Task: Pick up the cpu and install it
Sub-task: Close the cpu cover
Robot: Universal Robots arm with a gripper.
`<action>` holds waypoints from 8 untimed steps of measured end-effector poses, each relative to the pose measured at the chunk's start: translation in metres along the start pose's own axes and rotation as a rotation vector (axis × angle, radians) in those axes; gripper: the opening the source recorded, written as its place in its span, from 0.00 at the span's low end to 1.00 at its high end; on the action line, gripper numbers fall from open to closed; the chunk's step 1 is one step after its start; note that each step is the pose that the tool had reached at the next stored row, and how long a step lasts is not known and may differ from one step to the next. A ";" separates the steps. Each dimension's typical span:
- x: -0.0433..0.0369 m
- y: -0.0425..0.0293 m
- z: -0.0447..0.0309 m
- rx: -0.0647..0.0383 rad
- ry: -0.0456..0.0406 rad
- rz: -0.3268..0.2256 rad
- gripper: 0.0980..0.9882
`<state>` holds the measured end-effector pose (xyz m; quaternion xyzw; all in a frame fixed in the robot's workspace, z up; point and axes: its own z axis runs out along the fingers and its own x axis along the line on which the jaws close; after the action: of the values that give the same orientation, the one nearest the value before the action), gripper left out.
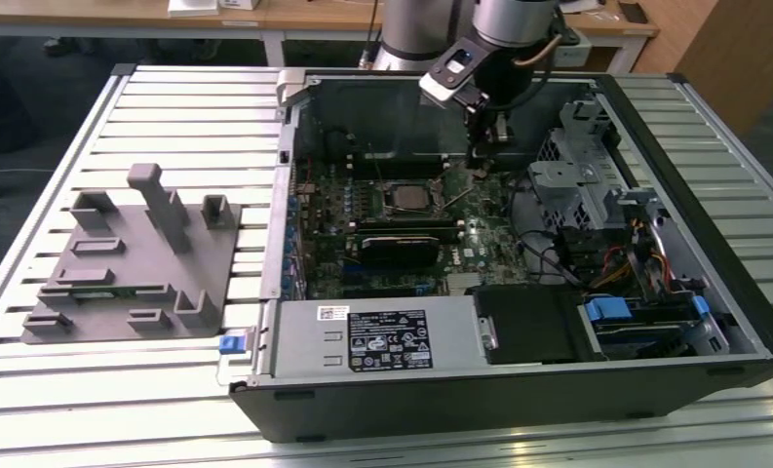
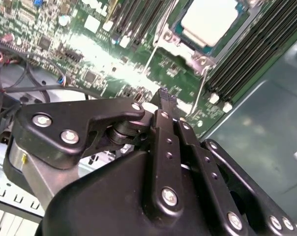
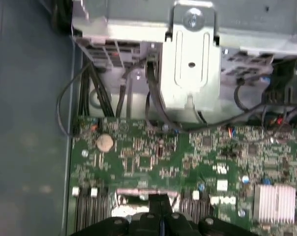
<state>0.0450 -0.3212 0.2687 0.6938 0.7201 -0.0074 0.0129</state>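
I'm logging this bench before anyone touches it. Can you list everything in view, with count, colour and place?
table: one, silver, slatted, under everything.
holder block: one, grey, on the table, to the exterior view's left of the case.
computer case: one, black, open, on the table.
circuit board: one, green, on the case floor.
cpu: one, silvery-white, lying in the socket on the circuit board.
coin battery: one, silver, on the circuit board.
power supply: one, silver, labelled, in the case nearest the exterior camera.
drive cage: one, silver, in the case at the exterior view's right.
arm: one, grey, reaching into the case.
claw: one, black, shut, empty, above the circuit board near the cpu.
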 end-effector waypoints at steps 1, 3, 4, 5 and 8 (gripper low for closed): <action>0.0001 0.0031 0.0010 0.001 0.0000 0.000 0.01; 0.0009 0.0076 0.0032 0.002 0.0000 0.000 0.01; 0.0014 0.0099 0.0042 0.002 0.0000 0.000 0.01; 0.0019 0.0121 0.0052 0.003 0.0001 0.000 0.01; 0.0040 0.0168 0.0086 0.006 0.0001 0.000 0.01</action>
<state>0.0618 -0.3168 0.2601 0.6937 0.7201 -0.0094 0.0108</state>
